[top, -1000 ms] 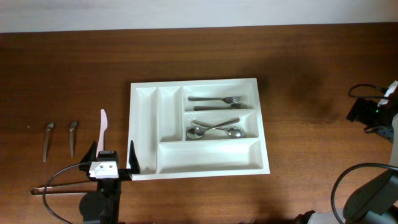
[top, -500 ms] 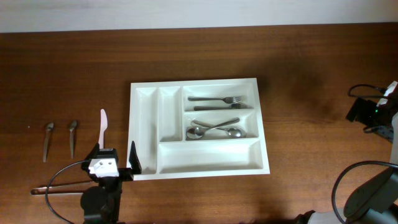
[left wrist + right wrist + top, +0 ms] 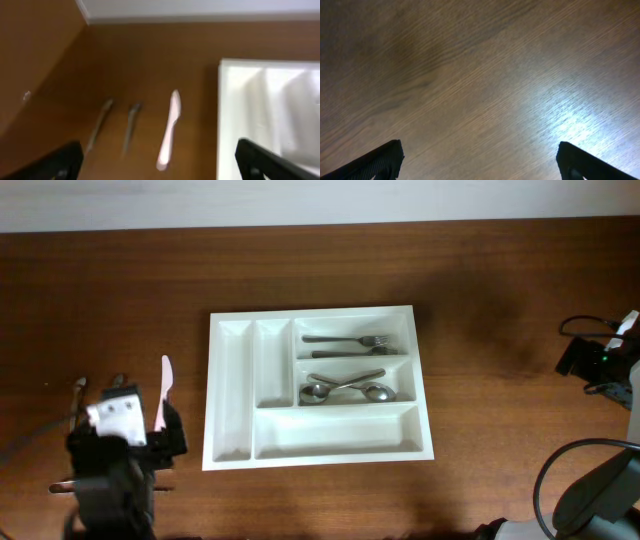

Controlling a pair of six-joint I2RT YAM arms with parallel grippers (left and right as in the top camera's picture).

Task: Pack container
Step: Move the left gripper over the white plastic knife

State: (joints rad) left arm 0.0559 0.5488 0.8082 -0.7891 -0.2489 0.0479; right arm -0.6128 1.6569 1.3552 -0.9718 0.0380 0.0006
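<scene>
Hovering over the left part of the table [image 3: 500, 280], the left gripper [image 3: 159, 164] is holding its dark fingers [image 3: 60, 162] wide apart and is gripping nothing. In its wrist view, which is blurring somewhat, a white plastic knife [image 3: 169, 127] is lying flat on the wood ahead of the open jaws, pointing toward the far edge. Two metal utensils [image 3: 131, 125] are lying side by side just to the left of the knife. The container [image 3: 320, 387] is sitting flat in the middle of the table, to the right of the knife and apart from it, with its two narrow slots on its left side. Forks [image 3: 347, 340] are lying in its far right compartment, and spoons [image 3: 347, 388] are lying in the compartment just nearer than that one. The right arm [image 3: 600, 362] is waiting at the right edge of the table, well apart from the container. The right gripper [image 3: 479, 162] is likewise spreading its fingers [image 3: 582, 160] fully, looking down on bare wood and grasping nothing.
</scene>
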